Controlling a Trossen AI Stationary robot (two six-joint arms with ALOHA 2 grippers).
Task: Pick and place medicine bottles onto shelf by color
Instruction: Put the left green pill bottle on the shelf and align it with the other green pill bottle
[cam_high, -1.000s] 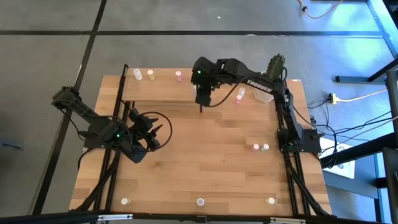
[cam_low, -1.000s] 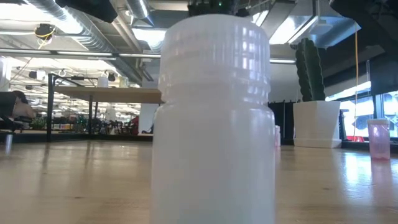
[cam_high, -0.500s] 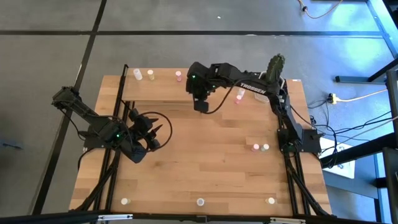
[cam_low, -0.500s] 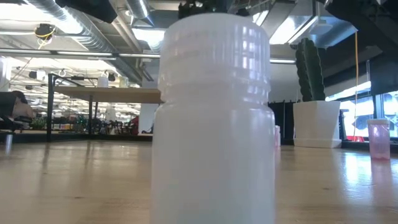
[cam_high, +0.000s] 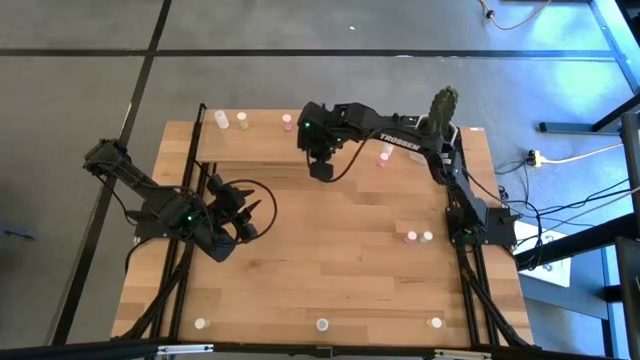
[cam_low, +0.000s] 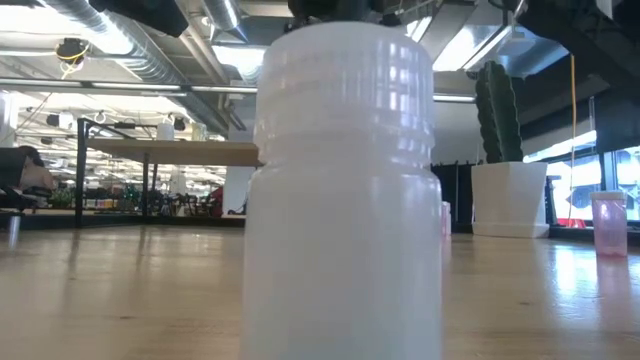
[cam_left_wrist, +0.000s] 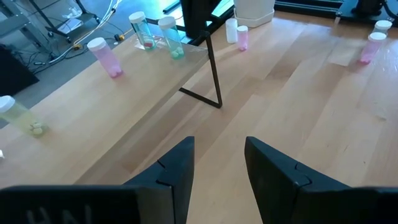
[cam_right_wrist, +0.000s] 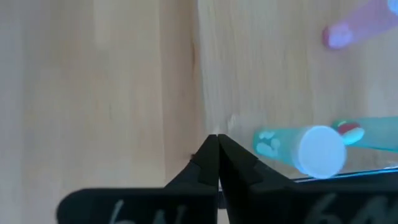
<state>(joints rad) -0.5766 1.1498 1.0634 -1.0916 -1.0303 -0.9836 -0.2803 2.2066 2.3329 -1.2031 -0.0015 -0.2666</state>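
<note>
Right pincer (cam_high: 322, 170) hangs over the far middle of the table (cam_high: 330, 260), just at the near edge of the shelf (cam_high: 260, 147), and its two dark fingers (cam_right_wrist: 208, 163) are pressed together with nothing between them. In its wrist view a green bottle with a white cap (cam_right_wrist: 308, 148) stands just beside those fingers, and a pink bottle (cam_right_wrist: 357, 28) shows farther off.

Left pincer (cam_high: 243, 215) waits high over the left side of the table, its fingers (cam_left_wrist: 177, 174) spread apart and holding nothing. Its wrist view looks along the shelf board and one thin black post (cam_left_wrist: 213, 71), past a pink bottle (cam_left_wrist: 103, 56), two green ones (cam_left_wrist: 155, 32) and a pale yellow one (cam_left_wrist: 18, 115).

From above, small bottles (cam_high: 241, 121) stand along the far edge of the shelf, another pink one (cam_high: 384, 155) sits right of the right pincer, a pair (cam_high: 418, 237) stands near the right edge of the table, and three white bottles (cam_high: 322, 324) line the near edge. A cactus in a white pot (cam_high: 443, 115) stands at the far right corner. In the low view a white bottle (cam_low: 345, 190) fills the middle, with the pot and a pink bottle (cam_low: 608, 222) to its right.
</note>
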